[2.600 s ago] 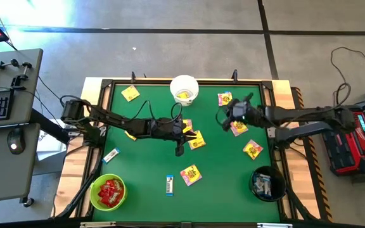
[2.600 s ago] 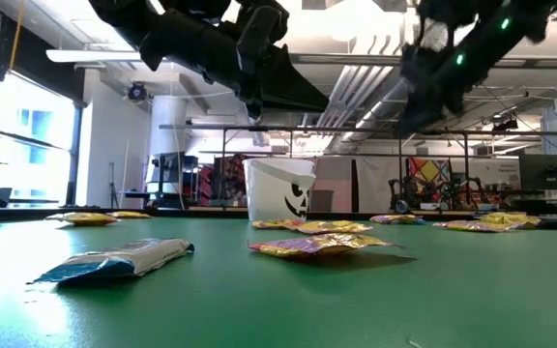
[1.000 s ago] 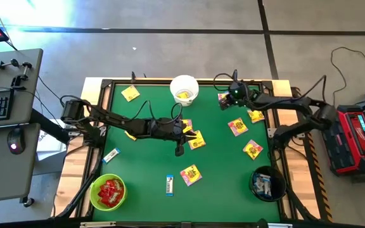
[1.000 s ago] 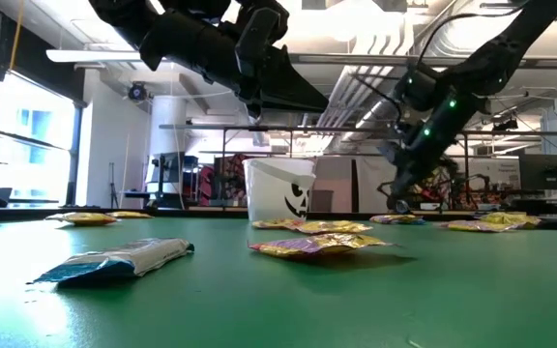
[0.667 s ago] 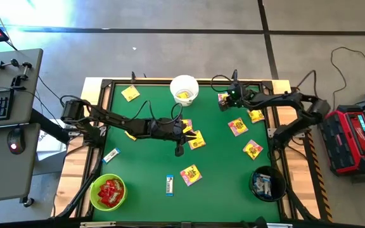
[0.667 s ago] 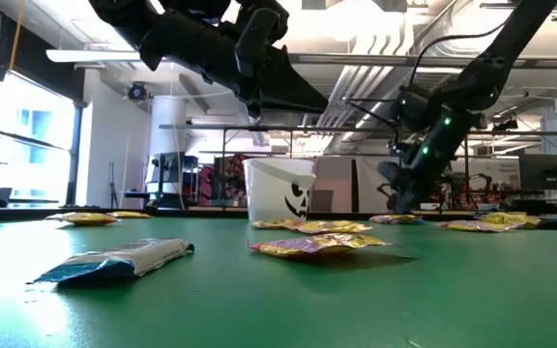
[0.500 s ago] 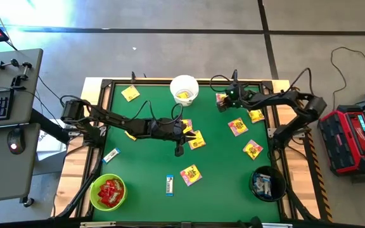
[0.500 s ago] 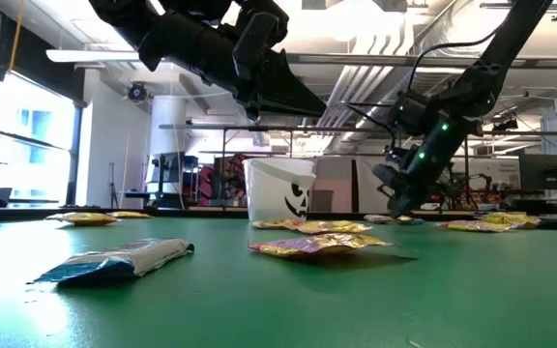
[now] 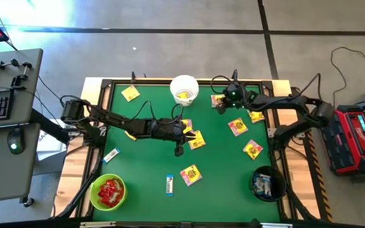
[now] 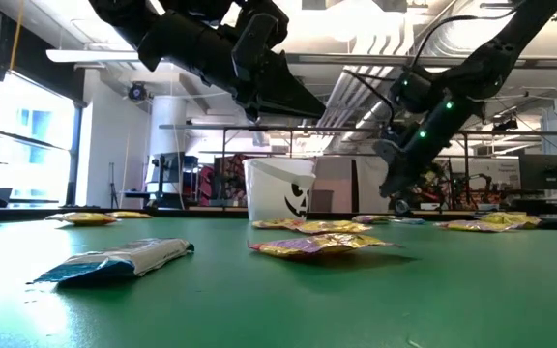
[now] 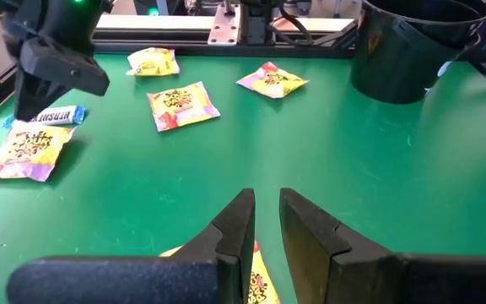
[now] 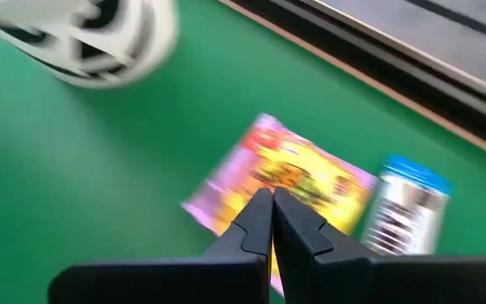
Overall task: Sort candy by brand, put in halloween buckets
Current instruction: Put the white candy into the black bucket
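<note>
Partly sorted: red candy lies in the green bucket (image 9: 108,192), yellow in the white bucket (image 9: 184,89); yellow packets (image 9: 191,174) near the white bucket remain on the bench (image 9: 144,168). Right pincer (image 12: 271,221) is shut, empty; left pincer (image 11: 265,226) hangs narrowly parted, nothing held

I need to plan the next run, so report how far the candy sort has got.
Done so far: red packets fill the green bucket, some candy sits in the white bucket and black bucket. In hand: right gripper, jaws shut, holds nothing. Left: several yellow packets and white-and-blue bars lie loose.
</note>
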Robot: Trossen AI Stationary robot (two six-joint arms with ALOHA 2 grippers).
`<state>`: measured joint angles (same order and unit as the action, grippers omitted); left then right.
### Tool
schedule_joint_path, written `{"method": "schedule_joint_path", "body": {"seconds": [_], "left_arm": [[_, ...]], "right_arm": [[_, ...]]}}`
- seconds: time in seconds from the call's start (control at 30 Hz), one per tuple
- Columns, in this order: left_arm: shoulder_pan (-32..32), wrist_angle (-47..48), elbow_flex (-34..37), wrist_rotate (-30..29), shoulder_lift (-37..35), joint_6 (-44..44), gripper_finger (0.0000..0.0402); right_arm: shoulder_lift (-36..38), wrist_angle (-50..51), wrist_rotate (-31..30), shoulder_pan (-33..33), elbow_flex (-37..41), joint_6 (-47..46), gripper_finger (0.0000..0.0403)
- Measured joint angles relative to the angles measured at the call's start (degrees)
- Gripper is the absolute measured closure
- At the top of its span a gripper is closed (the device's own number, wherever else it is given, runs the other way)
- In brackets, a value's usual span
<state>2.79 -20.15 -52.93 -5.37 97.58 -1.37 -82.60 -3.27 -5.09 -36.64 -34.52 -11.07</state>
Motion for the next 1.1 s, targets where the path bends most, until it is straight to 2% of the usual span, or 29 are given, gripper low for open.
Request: {"method": "schedule_joint_path", "body": {"seconds": [0.1, 0.2, 0.3, 0.43, 0.53, 0.9, 1.1], "left_arm": [[0.0, 0.0, 0.0, 0.0, 0.0, 0.0, 0.0353], [0.0, 0.2, 0.0, 0.0, 0.0, 0.0, 0.0353], [0.0, 0.2, 0.0, 0.0, 0.0, 0.0, 0.0353], [0.0, 0.4, 0.0, 0.0, 0.0, 0.0, 0.0353], [0.0, 0.5, 0.0, 0.0, 0.0, 0.0, 0.0353], [0.0, 0.6, 0.0, 0.0, 0.0, 0.1, 0.0353], [0.0, 0.6, 0.0, 0.0, 0.0, 0.1, 0.0353]], "right_arm": [[1.0, 5.0, -3.9, -0.5, 0.0, 1.9, 0.0392], [0.8, 9.1, -4.5, -0.8, 0.0, 2.6, 0.0365], [0.2, 10.4, -5.1, -0.8, 0.2, 3.5, 0.0327], [0.1, 10.4, -10.6, -0.9, 0.6, 1.9, 0.0279], [0.1, 9.4, -11.9, -1.4, 0.6, 0.8, 0.0255], [0.1, 7.3, -12.9, -5.0, 0.6, -0.9, 0.0209], [0.1, 6.6, -11.0, -5.9, 0.6, -2.0, 0.02]]}}
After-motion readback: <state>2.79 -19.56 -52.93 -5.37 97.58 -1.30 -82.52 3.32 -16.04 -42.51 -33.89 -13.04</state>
